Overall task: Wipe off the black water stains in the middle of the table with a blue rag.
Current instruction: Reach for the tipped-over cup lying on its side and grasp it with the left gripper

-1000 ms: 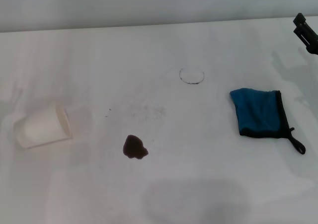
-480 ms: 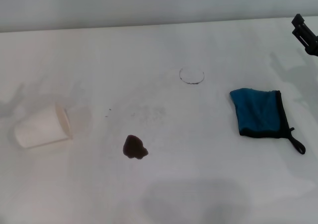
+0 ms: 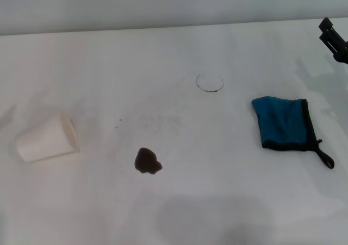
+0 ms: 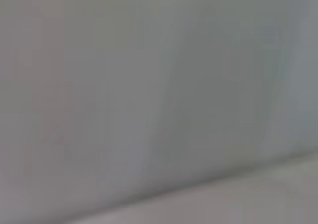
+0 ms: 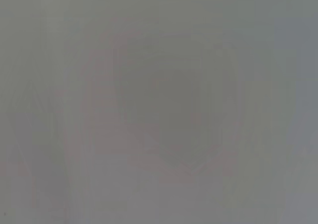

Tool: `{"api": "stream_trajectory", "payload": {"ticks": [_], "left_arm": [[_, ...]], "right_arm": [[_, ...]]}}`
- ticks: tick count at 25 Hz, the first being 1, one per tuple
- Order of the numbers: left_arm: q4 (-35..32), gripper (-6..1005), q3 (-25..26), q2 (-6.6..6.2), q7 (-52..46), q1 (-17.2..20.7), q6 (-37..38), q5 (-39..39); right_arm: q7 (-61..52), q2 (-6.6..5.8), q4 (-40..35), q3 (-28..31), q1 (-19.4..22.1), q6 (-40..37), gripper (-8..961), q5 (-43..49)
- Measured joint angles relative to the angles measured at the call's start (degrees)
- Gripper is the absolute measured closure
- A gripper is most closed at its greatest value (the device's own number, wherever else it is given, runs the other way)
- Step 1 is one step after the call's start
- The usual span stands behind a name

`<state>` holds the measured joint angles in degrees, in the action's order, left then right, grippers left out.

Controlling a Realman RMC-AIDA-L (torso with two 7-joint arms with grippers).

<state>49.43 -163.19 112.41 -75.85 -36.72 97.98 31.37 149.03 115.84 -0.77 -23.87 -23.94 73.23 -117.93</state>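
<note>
Little change from the earlier head frames: the right gripper (image 3: 334, 39) has edged slightly nearer and to the left, only a dark sliver of it showing at the far right above the table; cannot tell if its claw is released or clenched; the faint shadows that lay on the left of the table (image 3: 179, 218) near the cup have faded; stain, ring, cup and rag sit where they were; left gripper not in sight in any view; left wrist view shows the slanting line where table meets wall, the right only flat grey. Near to far: the black water stains' blob (image 3: 147, 161) lies nearest, slightly left of centre, small irregular brownish-black patch, solid dark, lobed edge, smaller than the cup; paper cup (image 3: 48, 138) on its side at the left, well apart from the blob, pale, open mouth facing right; blue rag (image 3: 284, 123) on the right, about level with the cup, well apart from the blob, flat folded teal-blue square with black edging along the right and near sides, black loop trailing from the near right corner; untouched by any gripper; faint grey specks between blob and ring; thin dark ring outline (image 3: 210, 82) further back, near centre, open circle; right gripper farthest, beyond and to the right of the rag, apart from it.
</note>
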Motion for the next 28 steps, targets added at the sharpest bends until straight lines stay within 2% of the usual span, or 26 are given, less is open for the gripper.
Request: {"api": "stream_trajectory", "payload": {"ticks": [4,7,12,15,19,28], "left_arm": [[4.46,122,-0.01,-1.48,-0.14,-4.43,3.61,-12.78],[5.79,123,-0.03,-2.06,-0.21,-7.80,3.72,-19.91],[6.47,123,-0.03,-2.12,0.71,-10.32,3.44,-22.89],[7.36,123,-0.02,-1.67,2.80,-12.43,2.71,-23.45],[7.43,123,-0.09,-1.56,2.76,-15.71,1.79,-28.10],[8.93,123,-0.12,0.78,2.77,-19.99,-0.35,-34.92]], "right_arm": [[0.16,0.00,0.00,0.03,-0.19,-0.51,85,0.00],[0.03,0.00,0.00,0.05,-0.30,-0.51,85,-0.02],[-0.06,0.00,-0.02,0.05,-0.51,-0.21,85,-0.20],[-0.06,0.00,-0.06,0.05,-0.56,-0.19,86,-0.34],[-0.10,-0.08,-0.20,0.09,-0.34,0.02,86,-0.38],[-0.15,-0.16,-0.04,1.59,1.34,3.17,86,-0.55]]}}
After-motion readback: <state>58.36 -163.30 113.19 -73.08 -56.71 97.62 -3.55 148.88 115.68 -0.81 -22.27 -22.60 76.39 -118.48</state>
